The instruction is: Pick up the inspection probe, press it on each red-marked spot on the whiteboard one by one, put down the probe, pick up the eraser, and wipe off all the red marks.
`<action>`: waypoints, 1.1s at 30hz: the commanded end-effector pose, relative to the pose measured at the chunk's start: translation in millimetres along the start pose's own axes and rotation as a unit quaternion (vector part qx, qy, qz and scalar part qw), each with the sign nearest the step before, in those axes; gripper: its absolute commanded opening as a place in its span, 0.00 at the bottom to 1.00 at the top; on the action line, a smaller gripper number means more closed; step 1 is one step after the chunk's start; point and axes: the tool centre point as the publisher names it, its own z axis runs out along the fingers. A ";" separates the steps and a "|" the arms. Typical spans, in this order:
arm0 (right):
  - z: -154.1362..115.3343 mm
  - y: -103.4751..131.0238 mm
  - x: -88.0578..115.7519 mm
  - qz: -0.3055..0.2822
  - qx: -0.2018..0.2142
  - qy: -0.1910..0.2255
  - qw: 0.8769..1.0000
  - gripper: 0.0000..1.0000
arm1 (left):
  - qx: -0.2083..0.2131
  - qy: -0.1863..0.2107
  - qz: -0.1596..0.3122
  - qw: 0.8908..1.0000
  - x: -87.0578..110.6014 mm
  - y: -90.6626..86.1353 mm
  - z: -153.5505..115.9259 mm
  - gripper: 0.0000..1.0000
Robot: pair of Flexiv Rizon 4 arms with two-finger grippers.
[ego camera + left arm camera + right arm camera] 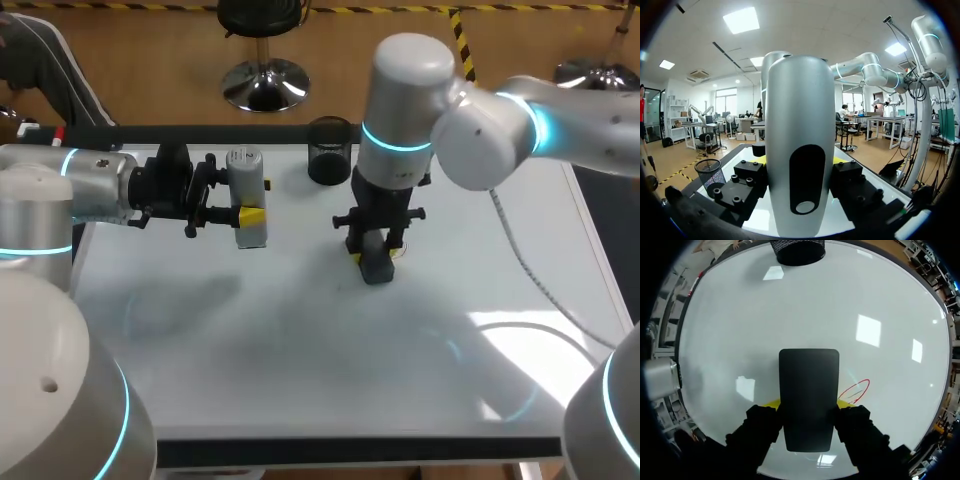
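A silver inspection probe (pixel 247 190) is held upright over the whiteboard's (pixel 300 340) far left part, with my left gripper (pixel 247 215) shut on it from the side. In the left wrist view the probe (pixel 800 150) fills the space between the fingers. My right gripper (pixel 375 262) points straight down near the board's middle, shut on the dark eraser (pixel 377 268), which sits on or just above the surface. In the right wrist view the eraser (pixel 808 395) lies between the yellow tips, and a red oval mark (pixel 856 389) shows on the whiteboard (pixel 765 315) just beside it.
A black mesh cup (pixel 329 150) stands at the board's far edge, between the two grippers; it also shows ahead of the eraser as the cup (pixel 797 250). The board's near half holds only reflections and faint smears.
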 end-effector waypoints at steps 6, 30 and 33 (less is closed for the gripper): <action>22.6 3.7 -38.5 0.018 0.020 0.008 1.000 0.00 | 0.001 -0.001 0.001 1.000 -0.1 -0.2 0.5 0.00; 3.9 12.5 -99.7 0.083 0.046 -0.043 0.995 0.00 | 0.001 -0.001 0.001 1.000 -0.1 -0.2 0.5 0.00; -7.8 12.7 -92.8 0.078 0.035 -0.047 0.995 0.00 | 0.001 -0.001 0.001 1.000 -0.1 -0.2 0.5 0.00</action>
